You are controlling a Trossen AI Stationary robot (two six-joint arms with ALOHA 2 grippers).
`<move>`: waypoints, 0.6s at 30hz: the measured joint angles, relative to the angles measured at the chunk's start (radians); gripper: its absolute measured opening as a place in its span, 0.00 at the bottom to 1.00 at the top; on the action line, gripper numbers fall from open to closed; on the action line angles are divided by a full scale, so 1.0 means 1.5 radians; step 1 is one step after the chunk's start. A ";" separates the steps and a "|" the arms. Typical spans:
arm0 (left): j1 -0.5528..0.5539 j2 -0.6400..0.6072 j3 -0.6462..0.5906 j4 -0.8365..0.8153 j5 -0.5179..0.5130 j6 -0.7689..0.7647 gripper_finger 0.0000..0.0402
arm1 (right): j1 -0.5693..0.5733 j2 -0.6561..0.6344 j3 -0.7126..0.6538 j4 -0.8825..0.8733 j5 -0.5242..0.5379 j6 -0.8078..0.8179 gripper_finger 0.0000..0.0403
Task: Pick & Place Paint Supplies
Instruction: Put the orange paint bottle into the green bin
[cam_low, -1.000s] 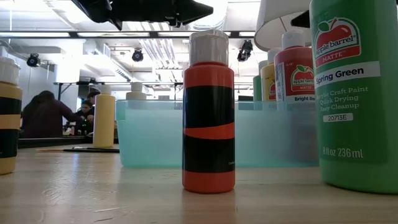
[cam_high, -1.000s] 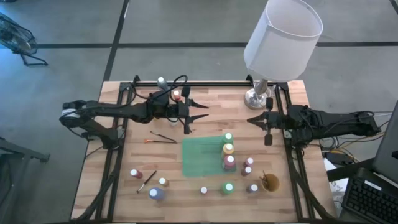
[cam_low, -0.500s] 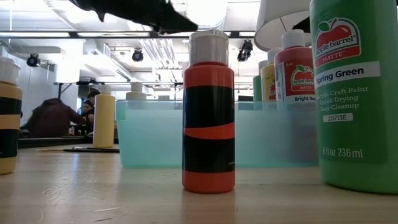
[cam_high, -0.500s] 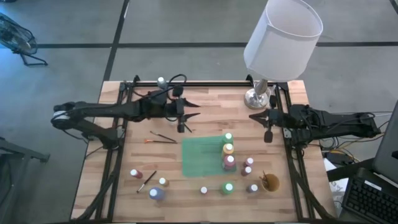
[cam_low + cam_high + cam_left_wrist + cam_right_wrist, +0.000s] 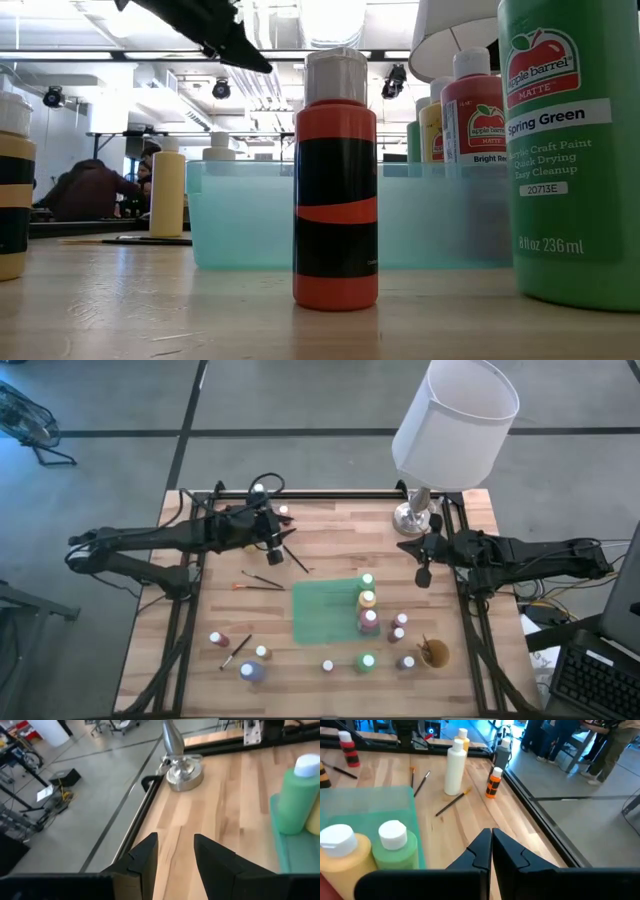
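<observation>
Several small paint bottles stand on the wooden table. A green one [image 5: 367, 581], a yellow one [image 5: 367, 599] and a red one [image 5: 369, 620] stand in the green bin [image 5: 325, 612]; others stand near the table's front, such as the orange-and-black bottle [image 5: 336, 190]. Thin brushes [image 5: 262, 580] lie flat to the left of the bin. My left gripper [image 5: 290, 538] hovers open over the far left of the table, with nothing between its fingers [image 5: 145, 860]. My right gripper [image 5: 402, 546] hangs shut and empty at the far right, beside the lamp's base.
A lamp with a white shade [image 5: 455, 420] stands on its metal base [image 5: 415, 517] at the far right corner. A round tan cup [image 5: 433, 653] sits at the near right. Two bottles [image 5: 283, 511] stand by the far edge near my left arm. People sit beyond the table [image 5: 85, 190].
My left gripper has drawn back from over the table's middle toward the left edge, turning at the wrist as it went; it stays open and empty. The bottles and brushes stand as before.
</observation>
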 joint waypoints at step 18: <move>0.216 0.178 0.273 -0.331 -0.039 -0.107 0.33 | 0.000 0.005 0.000 0.032 0.000 0.000 0.02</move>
